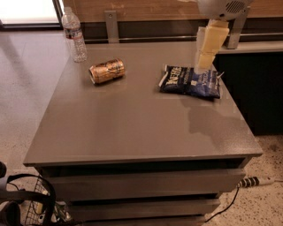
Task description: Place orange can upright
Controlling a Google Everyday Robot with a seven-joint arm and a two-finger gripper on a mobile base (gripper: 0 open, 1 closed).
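The shiny orange-gold metal can (107,71) is lying on its side at the grey table's (132,128) far left, and the cream gripper (202,64) is hovering far right, over the dark blue chip bag (190,82).

Grey table (132,128) in a room w/ speckled floor, wood wall behind.
Table fills mid frame, drawers (141,185) along the bottom. Floor (26,88) at left & lower right, bright glare upper left. Wood wall (146,9) across top w/ metal bracket (111,24). Power strip (256,181) lower right. Gripper (202,66) upper right, above table.
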